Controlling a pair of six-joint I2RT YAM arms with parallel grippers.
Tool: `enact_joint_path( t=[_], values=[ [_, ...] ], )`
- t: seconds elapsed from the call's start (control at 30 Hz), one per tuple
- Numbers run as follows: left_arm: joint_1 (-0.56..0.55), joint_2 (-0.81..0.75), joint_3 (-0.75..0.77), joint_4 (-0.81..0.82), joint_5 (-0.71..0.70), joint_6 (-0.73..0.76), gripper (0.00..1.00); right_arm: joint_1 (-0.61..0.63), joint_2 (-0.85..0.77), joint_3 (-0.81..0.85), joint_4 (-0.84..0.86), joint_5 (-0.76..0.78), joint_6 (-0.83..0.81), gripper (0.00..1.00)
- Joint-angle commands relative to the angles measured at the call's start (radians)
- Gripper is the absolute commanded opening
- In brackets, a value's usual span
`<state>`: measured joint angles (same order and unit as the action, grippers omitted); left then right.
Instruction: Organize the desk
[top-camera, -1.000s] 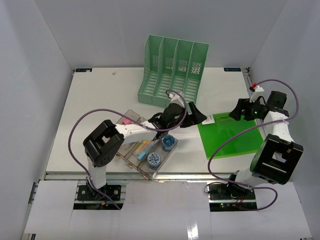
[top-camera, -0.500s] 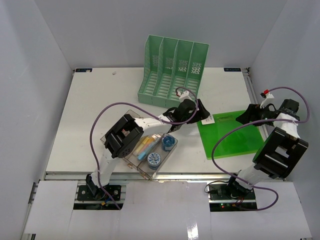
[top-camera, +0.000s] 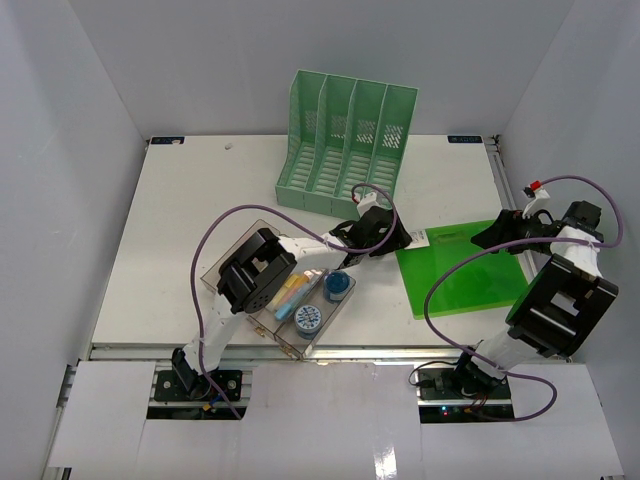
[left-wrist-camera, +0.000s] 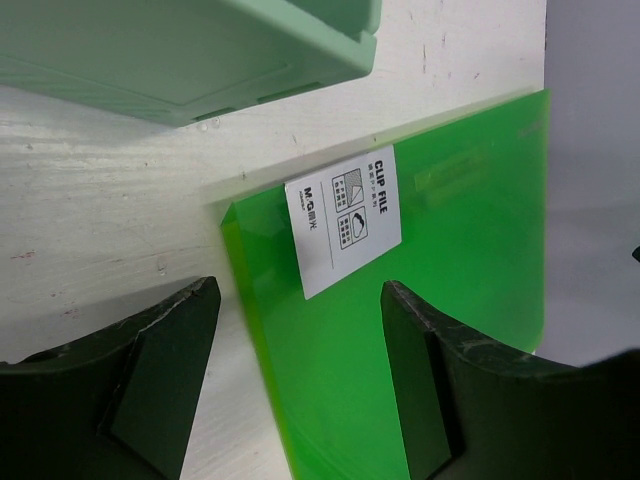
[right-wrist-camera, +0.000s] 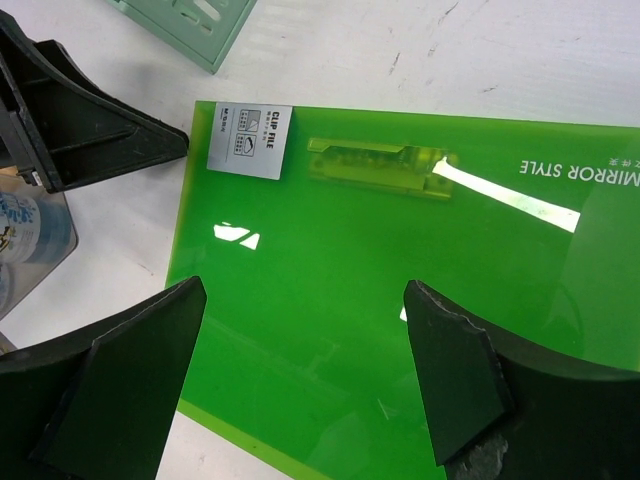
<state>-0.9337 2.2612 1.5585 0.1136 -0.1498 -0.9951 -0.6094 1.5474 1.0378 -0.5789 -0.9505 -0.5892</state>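
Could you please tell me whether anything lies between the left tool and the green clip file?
Nothing visible does: the open left tool straddles the green clip file's labelled corner, with only bare desk alongside.

One white tabletop (top-camera: 190, 230) is carrying everything; one pale green file rack (top-camera: 347, 145) is standing on it, showing four slots; one bright green clip file (top-camera: 462, 270) is lying flat, bearing one white label (top-camera: 418, 239); one clear tray (top-camera: 238, 250) is holding two round blue containers (top-camera: 338, 286) (top-camera: 307, 318) and some coloured pens (top-camera: 288, 295) too bunched for counting; two arms are reaching in, the left arm (top-camera: 310, 250) and the right arm (top-camera: 560, 300), each showing two black fingers (left-wrist-camera: 150, 380) (right-wrist-camera: 120, 370).
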Motion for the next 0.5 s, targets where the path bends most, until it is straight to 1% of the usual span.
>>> enact_joint_path(
  t=[0.0, 0.2, 0.27, 0.47],
  values=[
    [-0.004, -0.018, -0.006, 0.036, -0.014, 0.006, 0.75, -0.007, 0.017, 0.029, -0.028, -0.038, -0.034, 0.88],
    [-0.002, -0.011, -0.011, 0.066, -0.007, 0.007, 0.69, -0.013, 0.020, 0.025, -0.032, -0.031, -0.047, 0.89],
    [-0.002, -0.011, -0.011, 0.072, -0.004, 0.007, 0.66, -0.013, 0.023, 0.025, -0.033, -0.033, -0.047, 0.89],
    [-0.002, 0.001, 0.004, 0.048, -0.007, 0.009, 0.65, -0.015, 0.022, 0.027, -0.041, -0.039, -0.051, 0.90]
  ],
)
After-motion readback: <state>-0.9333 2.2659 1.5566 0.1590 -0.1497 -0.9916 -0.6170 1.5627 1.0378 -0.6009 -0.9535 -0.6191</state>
